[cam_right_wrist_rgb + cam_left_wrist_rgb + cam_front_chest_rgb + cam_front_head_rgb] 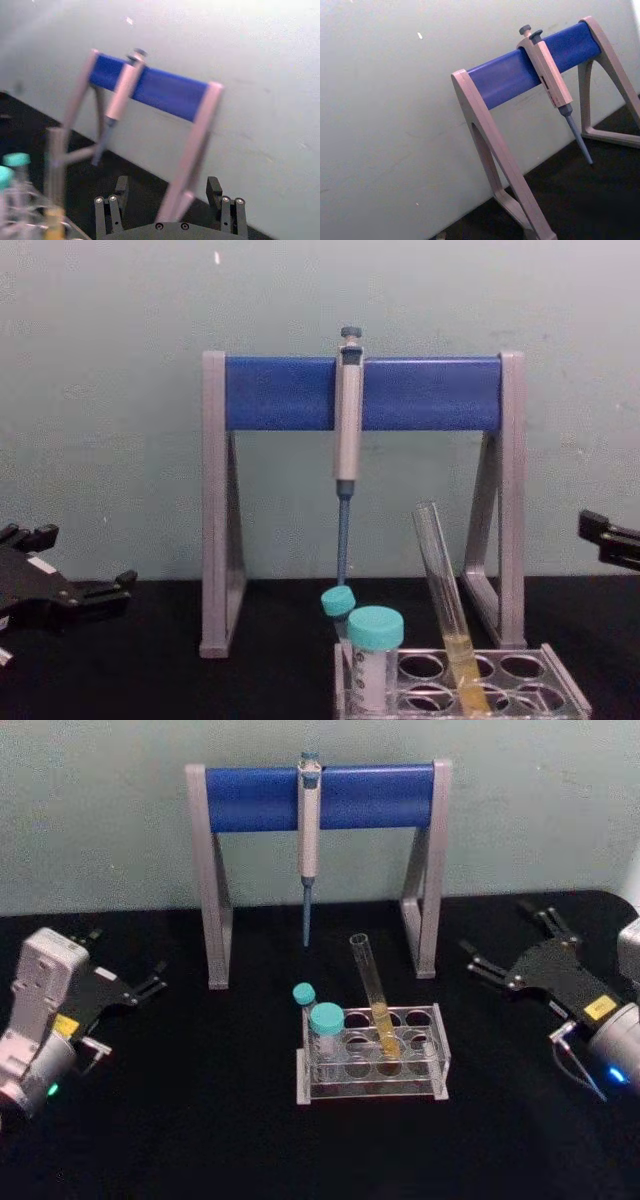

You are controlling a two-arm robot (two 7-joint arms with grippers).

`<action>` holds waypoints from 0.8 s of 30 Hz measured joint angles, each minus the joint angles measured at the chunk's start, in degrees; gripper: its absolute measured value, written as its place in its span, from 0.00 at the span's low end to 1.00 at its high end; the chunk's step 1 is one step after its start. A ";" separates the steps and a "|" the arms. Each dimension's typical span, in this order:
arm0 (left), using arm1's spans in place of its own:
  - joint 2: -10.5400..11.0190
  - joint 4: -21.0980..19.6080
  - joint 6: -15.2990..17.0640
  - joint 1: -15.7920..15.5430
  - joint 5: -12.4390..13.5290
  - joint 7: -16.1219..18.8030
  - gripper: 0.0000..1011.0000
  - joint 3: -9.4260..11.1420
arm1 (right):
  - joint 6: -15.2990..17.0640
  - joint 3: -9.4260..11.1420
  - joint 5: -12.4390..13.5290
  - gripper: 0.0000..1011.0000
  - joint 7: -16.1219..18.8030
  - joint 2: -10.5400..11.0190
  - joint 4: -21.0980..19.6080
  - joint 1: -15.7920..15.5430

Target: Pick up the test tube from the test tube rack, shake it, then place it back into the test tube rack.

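Black tabletop (200,1120) carries the test tube rack (372,1090) between the left claw (132,1015) and right claw (494,928), both open and empty, its test tube (370,982) leaning well left of the latter, so a misaligned pinch could tip the glass or drag the rack.

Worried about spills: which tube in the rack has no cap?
The long thin test tube leaning in the test tube rack, yellow liquid at its bottom; the shorter tubes beside it have teal caps.

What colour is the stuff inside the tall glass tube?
Yellow, low in the test tube; the chest view shows it best.
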 joint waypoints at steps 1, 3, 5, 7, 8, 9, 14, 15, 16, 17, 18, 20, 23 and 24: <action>0.00 0.00 0.00 0.00 0.00 0.00 0.99 0.00 | -0.22 -0.05 0.25 0.99 0.75 0.09 -0.26 -0.11; 0.00 0.00 0.00 0.00 0.00 0.00 0.99 0.00 | -0.49 -0.21 0.65 0.99 2.09 0.19 -0.72 -0.29; 0.00 0.00 0.00 0.00 0.00 0.00 0.99 0.00 | -0.63 -0.65 1.30 0.99 4.19 0.17 -1.33 -0.43; 0.00 0.00 0.00 0.00 0.00 0.00 0.99 0.00 | -0.59 -1.17 1.70 0.99 5.82 -0.19 -1.59 -0.44; 0.00 0.00 0.00 0.00 0.00 0.00 0.99 0.00 | -0.52 -1.39 1.74 0.99 6.34 -0.37 -1.62 -0.39; 0.00 0.00 0.00 0.00 0.00 0.00 0.99 0.00 | -0.40 -1.61 1.76 0.99 6.82 -0.56 -1.64 -0.32; 0.00 0.00 0.00 0.00 0.00 0.00 0.99 0.00 | 0.67 -3.07 1.85 0.99 9.72 -2.09 -1.31 0.66; 0.00 0.00 0.00 0.00 0.00 0.00 0.99 0.00 | 0.85 -3.28 1.81 0.99 10.05 -2.31 -1.22 0.85; 0.00 0.00 0.00 0.00 0.00 0.00 0.99 0.00 | 1.22 -3.65 1.63 0.99 10.62 -2.68 -1.05 1.18; 0.00 0.00 0.00 0.00 0.00 0.00 0.99 0.00 | 1.45 -3.84 1.48 0.99 10.94 -2.90 -0.94 1.39; 0.00 0.00 0.00 0.00 0.00 0.00 0.99 0.00 | 1.69 -4.01 1.35 0.99 11.22 -3.11 -0.85 1.59; 0.00 0.00 0.00 0.00 0.00 0.00 0.99 0.00 | 2.63 -4.50 0.90 0.99 11.83 -3.78 -0.54 2.19; 0.00 0.00 0.00 0.00 0.00 0.00 0.99 0.00 | 4.15 -4.96 0.46 0.99 12.35 -4.68 -0.17 2.99; 0.00 0.00 0.00 0.00 0.00 0.00 0.99 0.00 | 4.47 -5.02 0.37 0.99 12.41 -4.85 -0.10 3.14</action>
